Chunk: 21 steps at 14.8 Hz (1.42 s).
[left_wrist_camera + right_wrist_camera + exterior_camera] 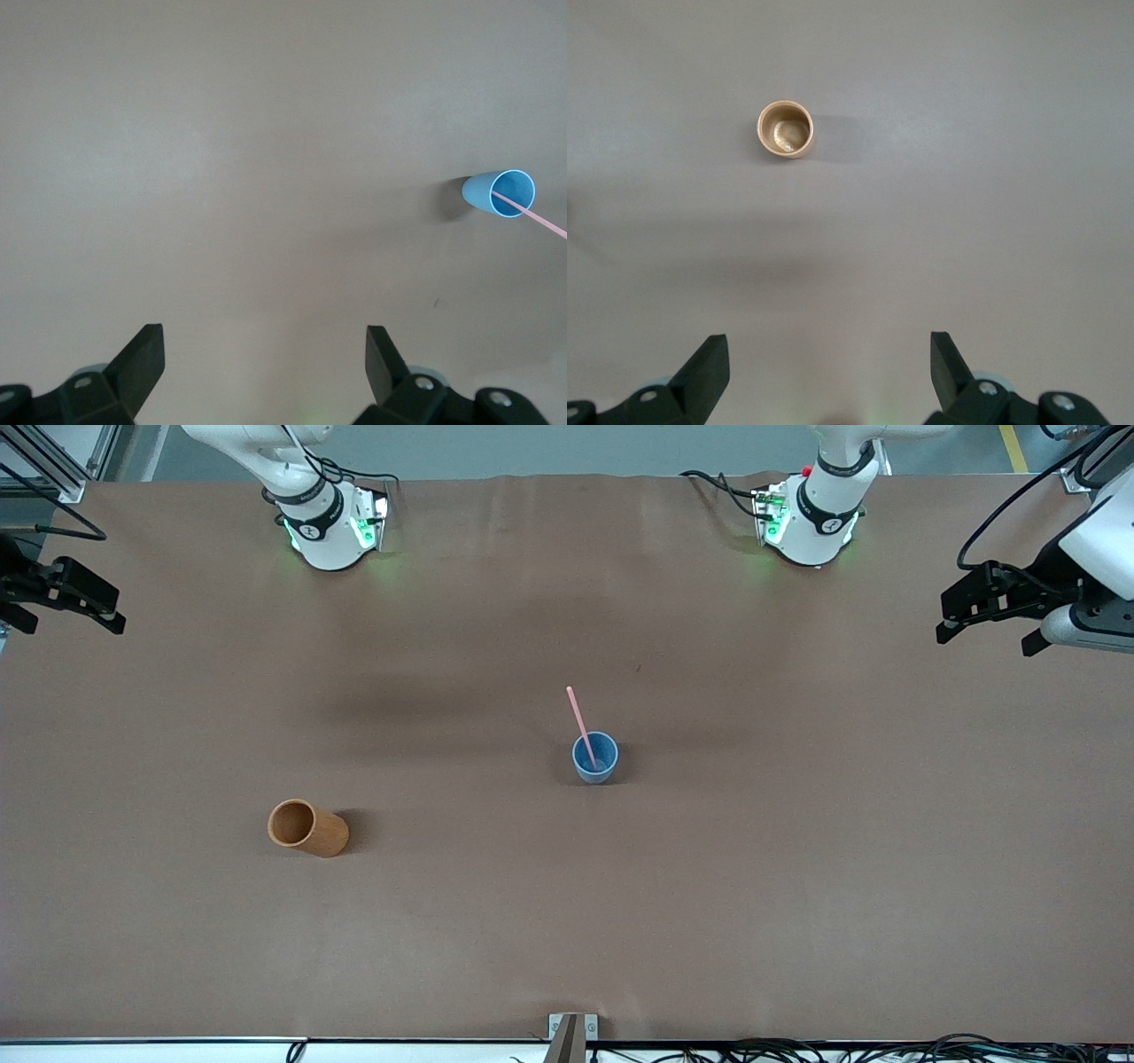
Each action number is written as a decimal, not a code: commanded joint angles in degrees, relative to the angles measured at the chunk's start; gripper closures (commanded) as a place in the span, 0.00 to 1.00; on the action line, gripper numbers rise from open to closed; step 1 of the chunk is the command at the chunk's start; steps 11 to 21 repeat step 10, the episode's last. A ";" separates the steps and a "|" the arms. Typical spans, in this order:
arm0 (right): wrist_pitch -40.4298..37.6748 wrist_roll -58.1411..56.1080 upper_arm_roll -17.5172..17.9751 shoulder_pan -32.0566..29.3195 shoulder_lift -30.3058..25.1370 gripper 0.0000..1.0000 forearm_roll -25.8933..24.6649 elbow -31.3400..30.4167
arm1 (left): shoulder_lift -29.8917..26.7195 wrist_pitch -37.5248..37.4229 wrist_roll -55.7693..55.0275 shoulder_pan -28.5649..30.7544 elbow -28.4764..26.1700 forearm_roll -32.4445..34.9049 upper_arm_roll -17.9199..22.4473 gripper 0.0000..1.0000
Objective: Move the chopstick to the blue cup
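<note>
The thin pale-pink chopstick (580, 724) already stands in the small blue-grey tapered cup (595, 758) mid-surface, leaning toward the bases, while the left pincer (988, 615) and right pincer (66, 598) wait wide open, empty, at the surface's ends.

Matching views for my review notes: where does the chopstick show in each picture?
Front view: the chopstick stands tilted in the blue cup, mid-table.
Left wrist view: its upper part sticks out of that cup, at the picture's edge.
Right wrist view: not in it; only the orange-brown cup shows.
Shared landmark: the blue cup.
</note>
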 commanded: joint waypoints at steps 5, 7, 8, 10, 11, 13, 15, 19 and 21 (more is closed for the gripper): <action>0.41 -0.18 0.43 -1.62 -0.28 0.00 4.35 -1.16 | 0.13 0.09 0.66 0.09 0.75 0.27 -0.03 0.00; 0.41 -0.18 0.34 -1.63 -0.28 0.00 4.35 -1.16 | 0.13 0.09 0.57 0.09 0.75 0.27 -0.03 0.00; 0.41 -0.18 0.34 -1.63 -0.28 0.00 4.35 -1.16 | 0.13 0.01 0.57 0.09 0.75 0.27 -0.03 0.00; 0.50 -0.18 0.43 -1.63 -0.19 0.00 4.44 -1.16 | 0.13 0.01 0.57 0.09 0.75 0.27 -0.12 0.00; 0.50 -0.18 0.43 -1.63 -0.19 0.00 4.44 -1.16 | 0.13 0.01 0.57 0.09 0.75 0.27 -0.12 0.00; 0.50 -0.18 0.43 -1.63 -0.19 0.00 4.44 -1.16 | 0.13 0.01 0.57 0.09 0.75 0.27 -0.12 0.00; 0.50 -0.18 0.43 -1.63 -0.19 0.00 4.44 -1.16 | 0.13 0.01 0.57 0.09 0.75 0.27 -0.12 0.00; 0.50 -0.18 0.43 -1.63 -0.19 0.00 4.44 -1.16 | 0.13 0.01 0.57 0.09 0.75 0.27 -0.12 0.00; 0.50 -0.18 0.43 -1.63 -0.19 0.00 4.44 -1.16 | 0.13 0.01 0.57 0.09 0.75 0.27 -0.12 0.00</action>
